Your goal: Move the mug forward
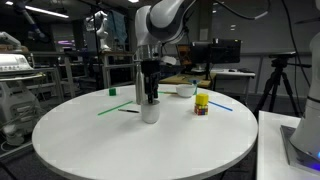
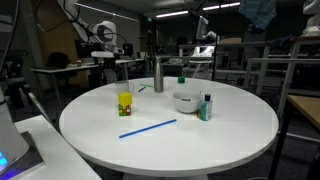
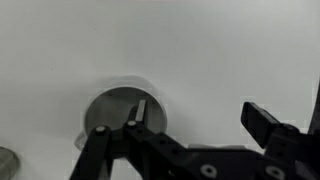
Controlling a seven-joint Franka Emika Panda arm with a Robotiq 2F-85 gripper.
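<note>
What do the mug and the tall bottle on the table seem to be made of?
The mug: probably glazed ceramic; it looks plain white, opaque and smooth. The bottle: likely brushed steel; it is silver-grey with a dull sheen, though too small to be sure.

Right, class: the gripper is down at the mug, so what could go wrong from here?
1. In the wrist view the mug lies off-centre under one side of the open gripper, not squarely between its fingers; closing may nudge or tip it.
2. In an exterior view the steel bottle stands close by the mug; the arm could topple it.
3. The white bowl and yellow object nearby might block the move.
</note>
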